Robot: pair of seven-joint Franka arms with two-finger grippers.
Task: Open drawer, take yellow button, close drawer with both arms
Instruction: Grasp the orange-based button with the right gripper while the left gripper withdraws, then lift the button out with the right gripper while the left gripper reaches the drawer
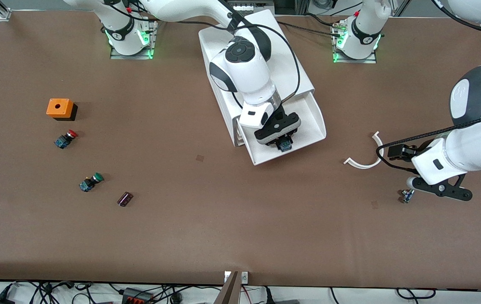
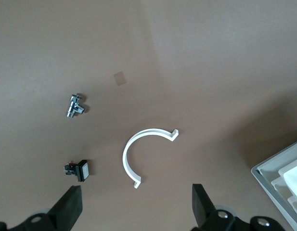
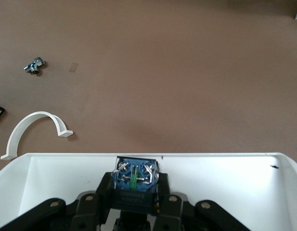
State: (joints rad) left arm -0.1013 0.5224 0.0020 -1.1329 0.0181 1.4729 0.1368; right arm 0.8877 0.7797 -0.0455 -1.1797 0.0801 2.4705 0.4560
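Note:
The white cabinet [image 1: 261, 42] stands between the arms' bases, and its top drawer [image 1: 314, 122] is pulled out toward the front camera. My right gripper [image 1: 283, 142] is down inside the drawer, shut on the blue square base of a button [image 1: 285, 146]. In the right wrist view the base [image 3: 135, 179] sits between the black fingers [image 3: 97, 197] above the drawer's white floor [image 3: 225, 192]. The button's cap is hidden. My left gripper [image 1: 436, 185] hangs open and empty over the table at the left arm's end, its fingers [image 2: 69, 207] wide apart.
A white curved clip [image 1: 367, 155] lies between the drawer and my left gripper, and shows in the left wrist view [image 2: 138, 149]. A silver fitting [image 2: 75, 106] and a small black switch [image 2: 79, 170] lie beside it. An orange box [image 1: 60, 108], a red-capped button [image 1: 66, 138], a green-capped button [image 1: 90, 182] and a dark block [image 1: 125, 199] lie toward the right arm's end.

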